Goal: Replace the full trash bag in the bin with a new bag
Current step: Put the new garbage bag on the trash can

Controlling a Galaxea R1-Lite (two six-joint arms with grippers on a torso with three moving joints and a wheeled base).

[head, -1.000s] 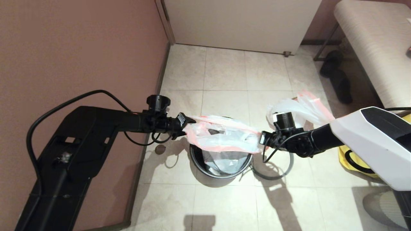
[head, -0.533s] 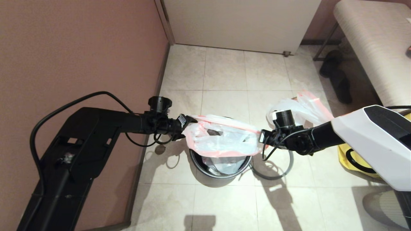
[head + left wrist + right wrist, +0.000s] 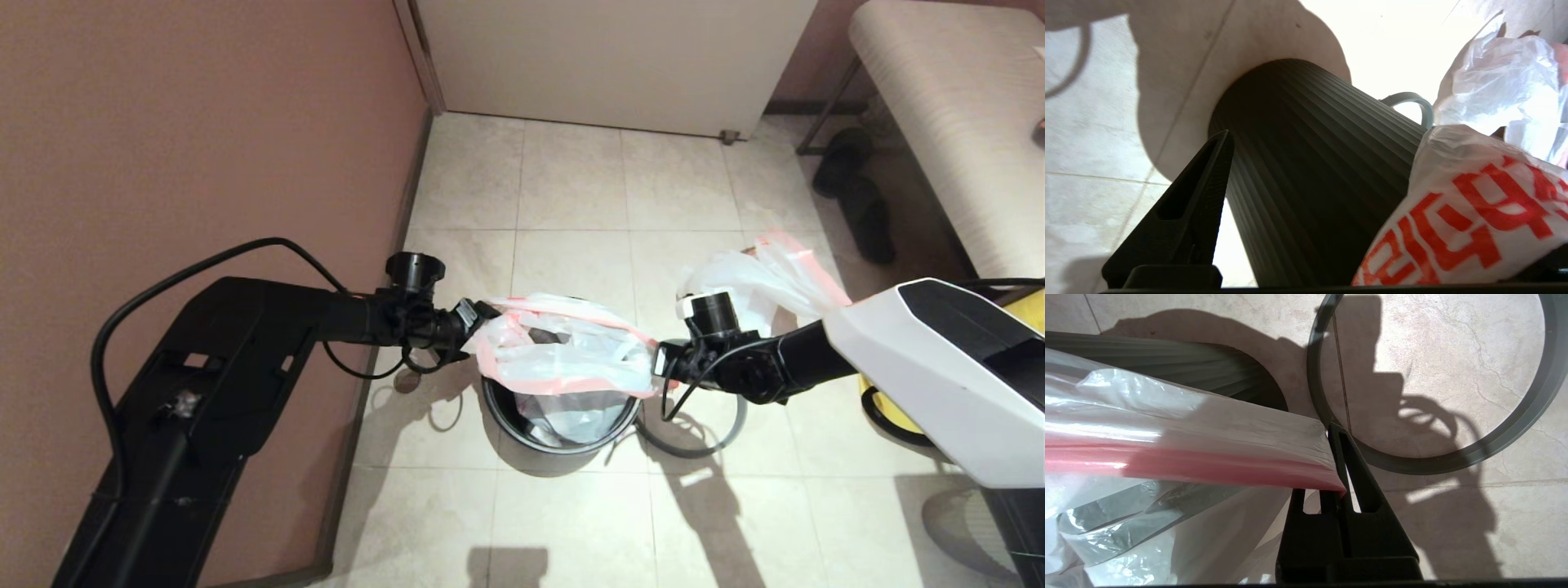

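The bin [image 3: 498, 406], black and ribbed, stands on the tiled floor between my two arms. The new bag [image 3: 563, 351], white with pink edges and bold red characters [image 3: 1470, 220], hangs with its mouth spread over the bin and its body down inside. My left gripper [image 3: 478, 318] is open at the bag's left edge; one finger [image 3: 1200, 204] shows beside the bin wall [image 3: 1310, 163] and plastic covers the other. My right gripper [image 3: 1329, 435] is shut on the bag's pink edge [image 3: 1229, 469], right of the bin. The full trash bag [image 3: 759, 273] lies behind my right arm.
The bin's grey ring [image 3: 731, 433] lies flat on the floor right of the bin. A brown wall [image 3: 204, 122] runs close on the left. A yellow bag [image 3: 878, 408], a padded bench [image 3: 955, 106] and dark shoes [image 3: 857, 196] are to the right.
My left gripper's fingers have opened and let go of the bag's left edge. The bag's mouth has slackened and sunk a little toward the bin. The right gripper keeps its hold.
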